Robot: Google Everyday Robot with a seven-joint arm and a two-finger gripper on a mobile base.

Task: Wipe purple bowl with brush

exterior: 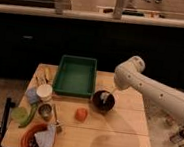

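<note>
Purple round bowl point(103, 101) sits mid-right on the wooden surface point(120, 139), just off the front right corner of the green plastic tray point(75, 76). The white arm point(153, 93) has its claw point(108, 93) right over the bowl. Honestly can't tell how open it is or what it's holding. Small orange fruit point(81, 114) lies nearby.

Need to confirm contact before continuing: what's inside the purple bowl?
The gripper reaches into the purple bowl from above, a pale brush tip showing there; the bowl's floor under them is covered.
</note>
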